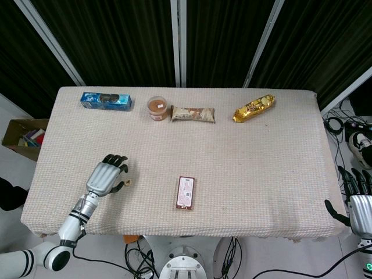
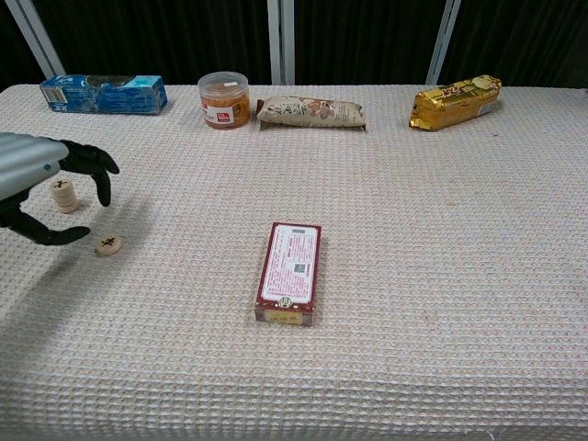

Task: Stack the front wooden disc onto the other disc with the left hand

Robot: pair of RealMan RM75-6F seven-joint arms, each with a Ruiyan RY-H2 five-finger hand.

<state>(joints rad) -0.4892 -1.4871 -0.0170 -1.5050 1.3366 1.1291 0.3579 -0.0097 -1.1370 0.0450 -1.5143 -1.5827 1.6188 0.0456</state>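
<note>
A cream waffle-weave table (image 2: 413, 276) stands before dark curtains. The left hand (image 2: 41, 188) hangs near the left edge, fingers apart and empty, bracketing the front wooden disc (image 2: 108, 244) — the other disc (image 2: 63, 195) stands just beyond it. A good pick needs thumb and finger closing on the rim, then a straight lift. The right hand (image 1: 358, 203) idles spread off the right edge.

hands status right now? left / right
Left hand: open, fingers spread beside the front wooden disc, holding nothing.
Right hand: open, at the table's right edge, holding nothing.
</note>
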